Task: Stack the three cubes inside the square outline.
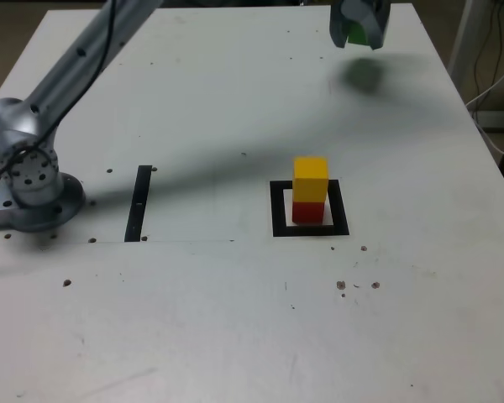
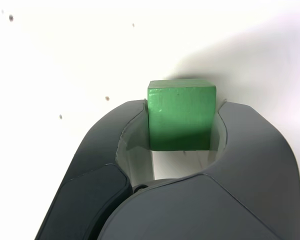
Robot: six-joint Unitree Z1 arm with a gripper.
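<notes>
The dark grey fingers (image 2: pixel 125 145) clamp a plain, solid green cube (image 2: pixel 181 115); a yellow cube (image 1: pixel 310 178) tops a red one (image 1: pixel 308 211); no writing shows.

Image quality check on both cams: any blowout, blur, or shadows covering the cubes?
Exterior view: soft overall, the arm's long shadow crosses the table behind the yellow cube on the red cube; the end effector is cropped at the top edge. Wrist view: the tabletop is blown out to near white, the green cube sharp, its lower face shaded.
</notes>
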